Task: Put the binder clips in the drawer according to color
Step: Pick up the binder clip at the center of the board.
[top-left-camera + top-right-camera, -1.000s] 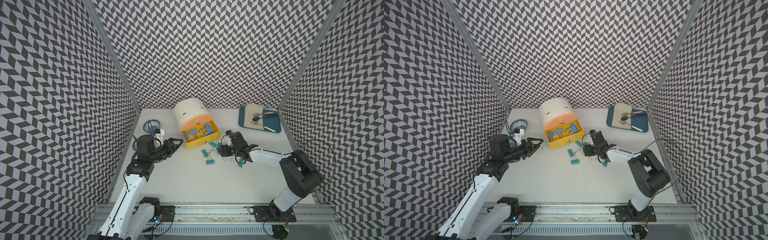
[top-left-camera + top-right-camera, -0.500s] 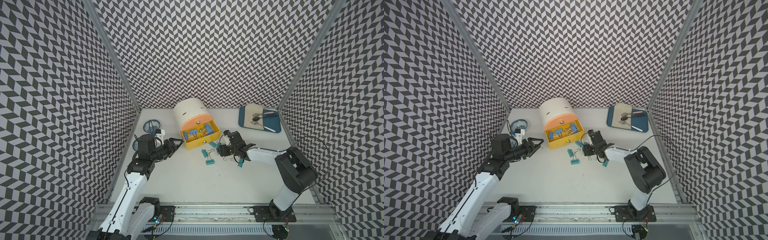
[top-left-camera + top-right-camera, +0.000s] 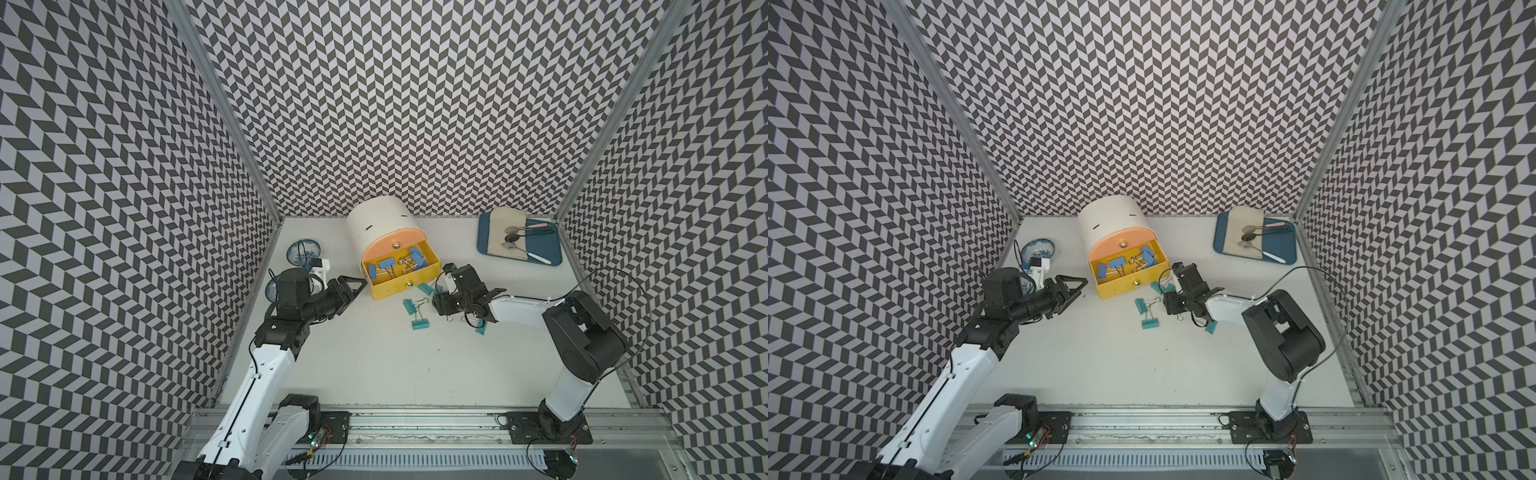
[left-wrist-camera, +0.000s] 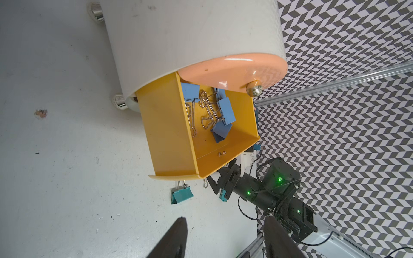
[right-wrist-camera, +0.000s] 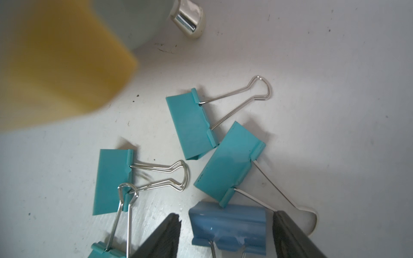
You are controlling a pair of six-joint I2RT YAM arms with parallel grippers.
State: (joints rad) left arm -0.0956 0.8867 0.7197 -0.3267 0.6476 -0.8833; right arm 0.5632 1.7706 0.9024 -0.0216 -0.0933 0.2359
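- Blue next, by the look of it: straddling the blue folded-metal binder clip [image 5: 228, 225] with the right fingers [image 5: 163, 236], parted, gaps showing either side, nothing grasped yet.
- Lying on the white desk [image 3: 374, 365], near the pulled-out yellow plastic drawer [image 3: 386, 291]; long edge running from finger to finger, silver wire handles pointing back toward the wrist.
- Touching the clip's far edge with a corner: one of the teal binder clips [image 5: 230, 165], its wire handle passing under a finger; likely dragging along if pinched carelessly.
- Hanging parted and empty at the drawer's other side: the left fingers [image 4: 176, 234], farther from the clip.
- Holding several blue clips already: the yellow drawer of the cream rounded cabinet [image 3: 374, 224]; showing shut above it, the salmon drawer front [image 3: 382, 249].
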